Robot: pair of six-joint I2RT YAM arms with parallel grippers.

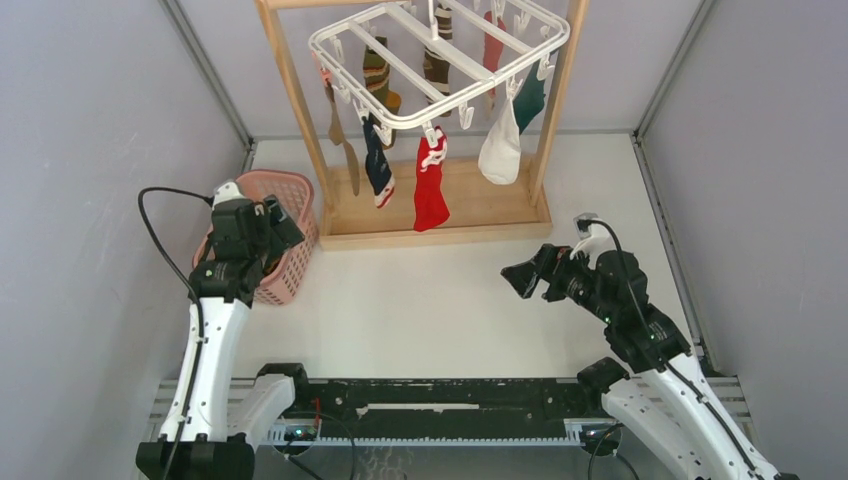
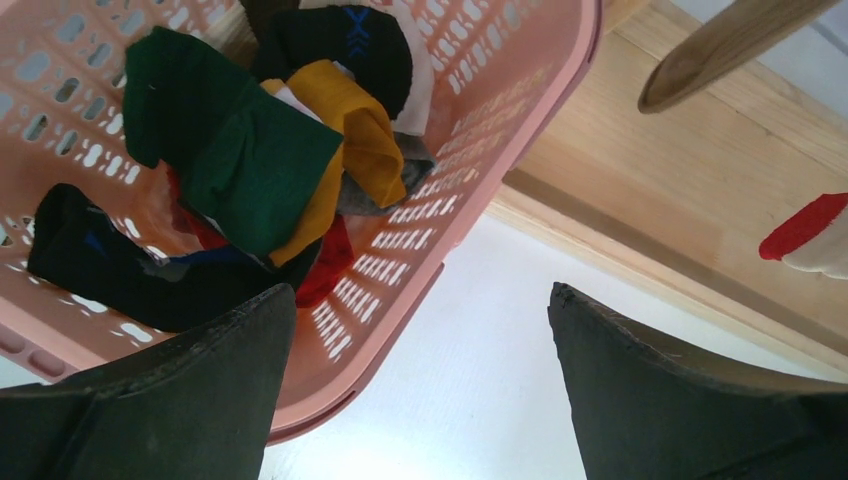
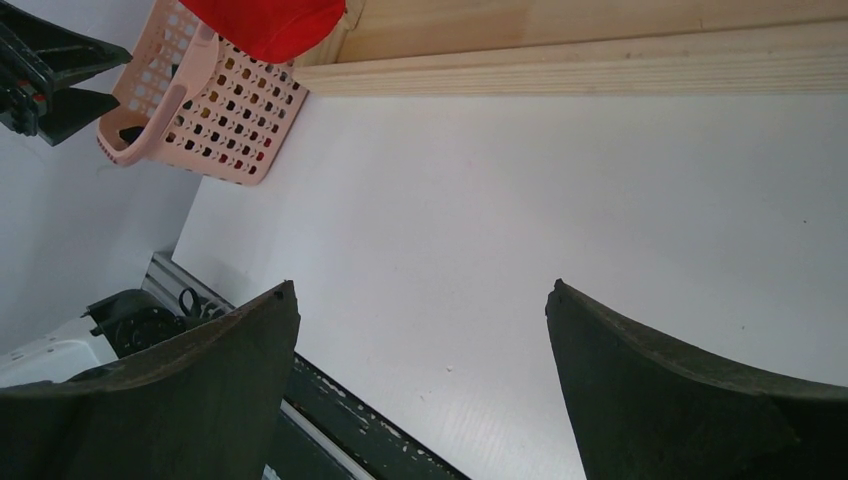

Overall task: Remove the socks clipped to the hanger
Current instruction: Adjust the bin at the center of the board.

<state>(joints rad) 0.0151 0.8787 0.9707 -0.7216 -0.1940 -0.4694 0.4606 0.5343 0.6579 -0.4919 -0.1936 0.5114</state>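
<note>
We have both pairs of fingers spread apart and empty. The left gripper hangs over the pink perforated plastic basket at the left of the top view, where loose socks lie. The right gripper sits well above the white bench, right of centre.

The white plastic rectangular drying hanger is in the upper middle of the frame, inside the wooden frame stand, with mixed-colour fabric socks clipped round its rim. At its front corner the long red sock hangs straight down. It lies up and left of our right fingers, so we judge the right arm the nearer one, with a reach forward and upward to the clip.
</note>
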